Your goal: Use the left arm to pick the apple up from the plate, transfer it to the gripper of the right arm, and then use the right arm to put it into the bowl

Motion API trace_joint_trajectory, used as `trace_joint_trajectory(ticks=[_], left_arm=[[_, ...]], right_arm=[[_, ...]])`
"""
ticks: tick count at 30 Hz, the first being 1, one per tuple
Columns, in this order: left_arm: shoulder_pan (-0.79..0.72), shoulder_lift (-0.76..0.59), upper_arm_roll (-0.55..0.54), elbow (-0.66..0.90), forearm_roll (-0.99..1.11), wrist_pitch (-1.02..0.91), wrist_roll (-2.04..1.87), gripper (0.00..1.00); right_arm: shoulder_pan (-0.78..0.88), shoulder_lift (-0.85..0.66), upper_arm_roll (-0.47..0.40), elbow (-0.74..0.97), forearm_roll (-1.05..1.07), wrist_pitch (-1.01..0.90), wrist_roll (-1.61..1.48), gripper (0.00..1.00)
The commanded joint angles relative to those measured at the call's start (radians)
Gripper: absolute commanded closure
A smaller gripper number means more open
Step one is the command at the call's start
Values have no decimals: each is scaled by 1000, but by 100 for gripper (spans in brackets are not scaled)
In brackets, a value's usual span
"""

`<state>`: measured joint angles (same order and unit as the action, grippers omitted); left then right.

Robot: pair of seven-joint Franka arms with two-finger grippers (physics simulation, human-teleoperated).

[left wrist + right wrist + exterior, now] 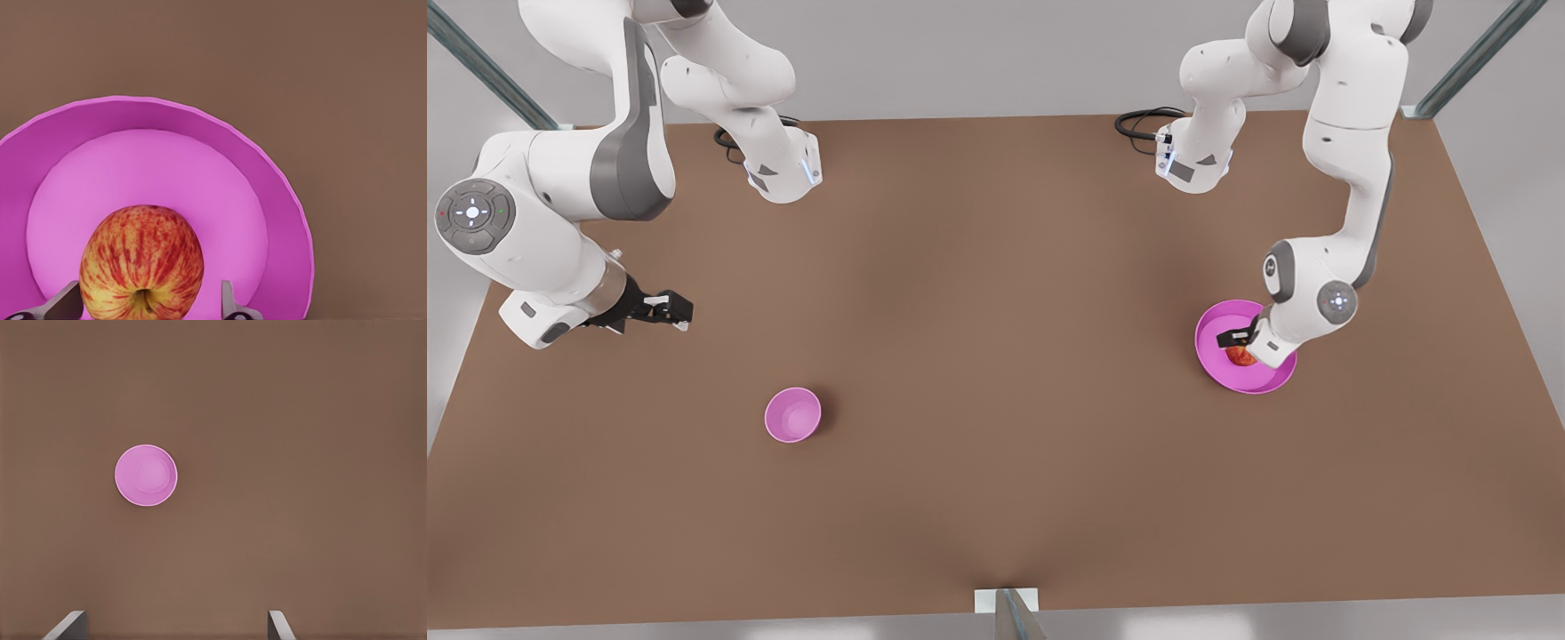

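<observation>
Partly hidden apple (141,261) between spread left gripper (148,305) fingers, right gripper (676,313) released.

Folding the left arm (1347,178) down over at 3 o'clock in the front view, elbow up, wrist bending low. Hanging the left gripper (1240,342) straight down there, keeping its fingers (63,305) spread apart. Parking the right arm (560,204) over at 9 o'clock, just waiting, forearm leveling out. Pointing the right gripper (674,309) toward 3 o'clock, holding its fingers (67,625) wide apart too.
</observation>
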<state>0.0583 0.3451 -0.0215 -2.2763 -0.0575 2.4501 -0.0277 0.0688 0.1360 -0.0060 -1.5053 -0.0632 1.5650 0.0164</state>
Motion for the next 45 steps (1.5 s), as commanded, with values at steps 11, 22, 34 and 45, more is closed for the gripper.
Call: trace_joint_trajectory(ticks=[11, 22, 34, 45], left_arm=[[5, 49, 0, 8, 5, 84, 49, 0], [6, 49, 2, 9, 5, 93, 49, 12], [6, 45, 8, 44, 5, 84, 52, 21], [8, -49, -241, 356, -142, -227, 324, 22]], right_arm=[[-1, -1, 0, -1, 2, -2, -1, 0], [-1, 1, 0, -1, 0, -2, -3, 0], [-1, 1, 0, 1, 0, -2, -3, 0], [3, -1, 0, 2, 97, -13, -1, 0]])
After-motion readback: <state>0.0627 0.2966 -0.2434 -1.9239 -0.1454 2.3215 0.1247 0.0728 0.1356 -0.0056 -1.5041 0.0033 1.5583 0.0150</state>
